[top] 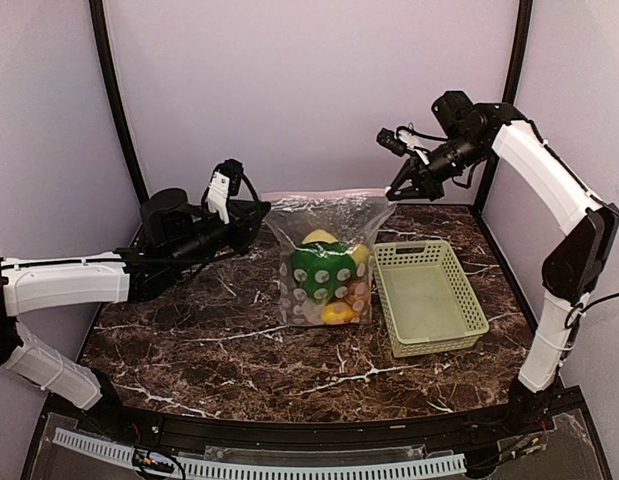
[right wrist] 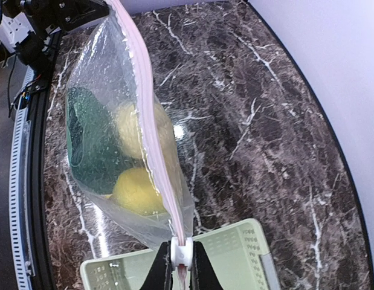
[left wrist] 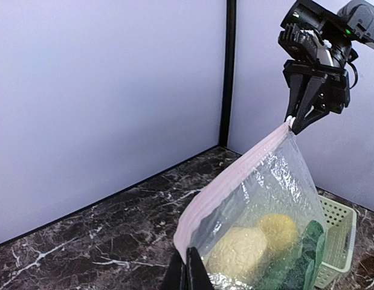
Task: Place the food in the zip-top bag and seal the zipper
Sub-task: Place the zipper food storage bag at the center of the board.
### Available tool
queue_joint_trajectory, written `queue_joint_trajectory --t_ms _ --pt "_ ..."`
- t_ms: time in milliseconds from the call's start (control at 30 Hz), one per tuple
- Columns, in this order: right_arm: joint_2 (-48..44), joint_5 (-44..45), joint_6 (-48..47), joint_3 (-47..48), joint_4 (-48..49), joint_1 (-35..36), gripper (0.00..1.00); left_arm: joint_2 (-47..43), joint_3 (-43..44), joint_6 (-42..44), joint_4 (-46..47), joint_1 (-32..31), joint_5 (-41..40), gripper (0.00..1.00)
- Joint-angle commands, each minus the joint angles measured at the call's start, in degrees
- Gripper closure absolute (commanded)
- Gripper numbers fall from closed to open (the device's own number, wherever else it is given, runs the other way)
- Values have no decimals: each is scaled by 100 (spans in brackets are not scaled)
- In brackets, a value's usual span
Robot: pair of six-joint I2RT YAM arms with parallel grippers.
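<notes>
The clear dotted zip-top bag [top: 324,262] hangs stretched between my two grippers above the table. The food is inside it: a lemon [right wrist: 135,190], a tan bumpy lump [left wrist: 238,251] and an orange piece low down [top: 337,312]. The pink zipper strip [right wrist: 147,109] runs taut along the top and looks pressed together. My left gripper [left wrist: 188,269] is shut on the bag's left top corner. My right gripper [right wrist: 181,266] is shut on the white zipper slider [right wrist: 181,252] at the right end. The right gripper also shows in the left wrist view [left wrist: 292,124].
A light green slotted basket [top: 429,295] stands on the marble table right of the bag and holds nothing I can see. It lies just below my right gripper in the right wrist view [right wrist: 235,254]. Purple walls enclose the back and sides.
</notes>
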Motion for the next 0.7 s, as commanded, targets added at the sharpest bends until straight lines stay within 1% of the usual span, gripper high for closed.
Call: queue_joint_trajectory --t_ms 0,67,133,167,200,267,300,333,367,400,433,467,500,533,567,600,667 --pt "649 92 135 1507 -225 24 98 239 697 151 522 431 273 99" --pt "763 58 119 1782 -234 92 97 297 872 158 493 494 668 99" --pt "671 59 25 1657 -194 197 97 256 919 158 371 500 959 99" --pt "555 87 -18 1440 -125 263 97 147 819 158 348 500 1014 99" --pt "396 119 -49 1131 -26 331 97 77 716 108 350 503 1084 99" --pt "-101 131 -104 232 344 487 96 -199 140 31 359 505 1138 99" --pt "-321 109 -125 -257 564 559 95 -398 -46 11 330 507 1199 97" --pt "-529 65 -129 -812 876 647 93 -516 -433 -54 306 507 1239 94" --pt "-704 -13 -129 -1452 1052 736 89 -732 -613 -89 226 508 1402 82" --pt "-837 -64 -112 -1813 1147 852 84 -841 -940 -152 153 503 1495 76" --pt "-939 -106 -79 -2118 1150 958 80 -1083 -1077 -203 -58 497 1694 65" --pt "-1035 -153 -55 -2321 1042 1084 75 -1379 -1293 -312 -196 495 1773 61" --pt "-1122 -190 -105 -2451 800 1188 69 -1543 -1364 -349 -549 494 1878 54" --pt "-1257 -211 -153 -2567 608 1253 65 -1907 -1437 -373 -745 497 1922 51" --pt "-1417 -204 -163 -2662 501 1272 61 -2097 -1440 -358 -1194 499 1931 45" --pt "-1631 -141 -160 -2762 470 1264 57 -2476 -1401 -289 -1449 496 1900 41" --pt "-2111 140 -63 -2935 682 1198 48 -2905 -1255 -223 -2235 493 1474 30"
